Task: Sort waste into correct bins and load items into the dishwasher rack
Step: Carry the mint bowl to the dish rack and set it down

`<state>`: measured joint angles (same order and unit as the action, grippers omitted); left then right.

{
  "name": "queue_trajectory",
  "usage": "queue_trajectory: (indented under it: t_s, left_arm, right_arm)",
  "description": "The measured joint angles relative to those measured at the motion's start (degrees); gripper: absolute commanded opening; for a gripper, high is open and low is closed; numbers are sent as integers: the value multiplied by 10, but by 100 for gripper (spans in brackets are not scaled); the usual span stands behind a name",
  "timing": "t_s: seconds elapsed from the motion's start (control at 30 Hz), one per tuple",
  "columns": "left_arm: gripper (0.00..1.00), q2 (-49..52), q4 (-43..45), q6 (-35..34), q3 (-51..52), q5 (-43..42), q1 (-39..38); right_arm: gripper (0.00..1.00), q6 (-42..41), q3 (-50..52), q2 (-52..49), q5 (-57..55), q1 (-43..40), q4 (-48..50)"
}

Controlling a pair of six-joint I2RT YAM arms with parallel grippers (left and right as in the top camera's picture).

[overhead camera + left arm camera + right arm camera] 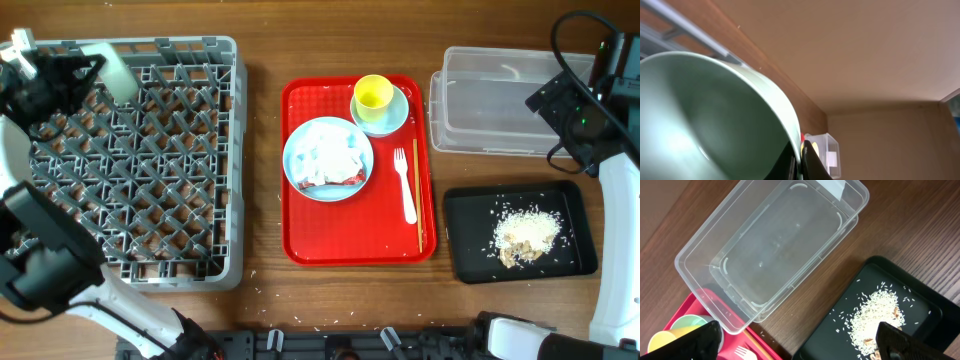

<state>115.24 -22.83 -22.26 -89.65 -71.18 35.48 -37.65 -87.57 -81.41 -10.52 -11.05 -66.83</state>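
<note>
My left gripper is shut on the rim of the pale green bowl and holds it over the far left corner of the grey dishwasher rack. In the left wrist view the bowl fills the left side, its rim pinched between my fingers. My right gripper is open and empty, above the right end of the clear tub, beyond the black tray that holds rice. Crumpled napkins and a red wrapper lie on the blue plate.
The red serving tray also holds a yellow cup on a small blue dish, a white fork and chopsticks. The clear tub and the black tray stand to its right. Rice grains are scattered near the table's front edge.
</note>
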Motion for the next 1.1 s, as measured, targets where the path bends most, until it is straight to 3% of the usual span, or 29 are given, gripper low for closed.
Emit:
queue_trajectory:
  t_s: [0.3,0.47,0.6,0.63,0.7,0.77,0.83,1.0,1.1]
  left_arm:
    - [4,49,0,-6,0,-127,17]
    - [4,50,-20,5,0,-140,18]
    - [4,50,-85,17,-1,-92,35]
    - [10,50,-101,23,-1,-83,42]
    - [43,50,-122,37,-2,-63,52]
    - [55,50,-127,54,-2,-41,59]
    - [58,50,-132,66,-2,-18,67]
    - [52,40,-160,72,-2,97,85]
    - [19,-12,-178,73,-1,178,87]
  right_arm:
    - [100,0,0,0,0,0,0]
    - [99,0,0,0,0,0,0]
    - [100,0,0,0,0,0,0]
    - [100,0,0,0,0,0,0]
    - [100,0,0,0,0,0,0]
    - [100,0,0,0,0,0,0]
    - [100,0,0,0,0,0,0]
    - [100,0,0,0,0,0,0]
    - [100,0,0,0,0,0,0]
